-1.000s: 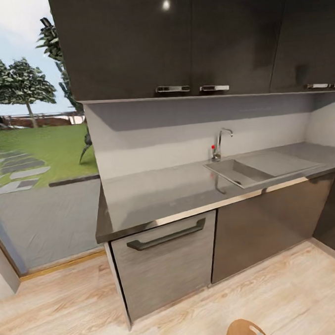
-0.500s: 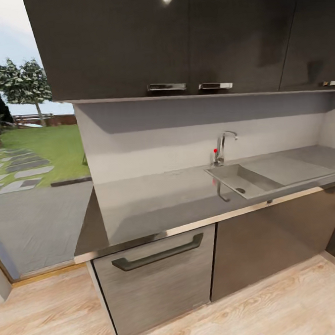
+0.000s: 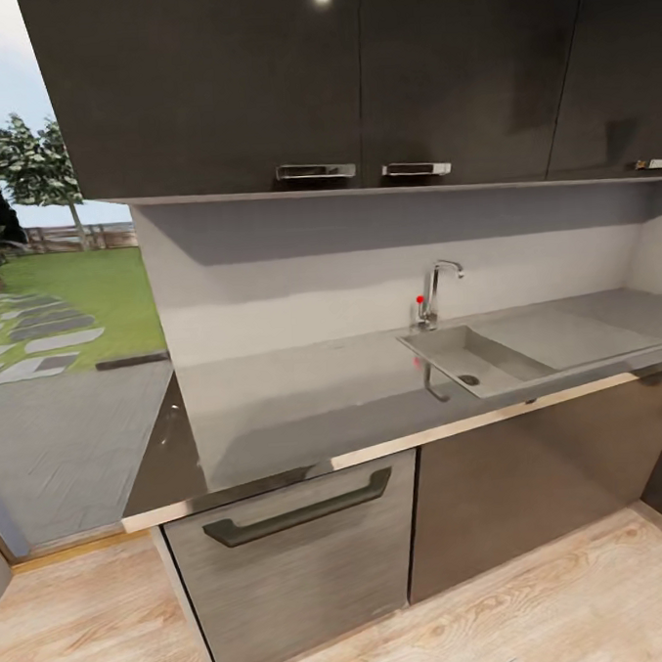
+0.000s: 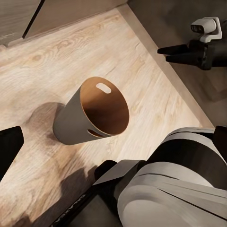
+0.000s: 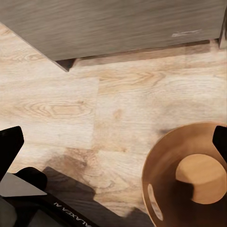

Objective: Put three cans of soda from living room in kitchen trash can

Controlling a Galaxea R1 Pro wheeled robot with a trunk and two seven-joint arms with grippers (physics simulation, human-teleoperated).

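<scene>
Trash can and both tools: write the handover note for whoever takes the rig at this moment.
The left tool is open and holds nothing. The right tool is open and holds nothing, above the trash can. The trash can stands on the wood floor by the grey cabinets. Its inside looks empty.
Done: no can binned, as far as I can tell.
Left: fetch the three soda cans from the living room and drop them in.

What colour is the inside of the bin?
Coppery brown; the bin shows it best in the left wrist view.
</scene>
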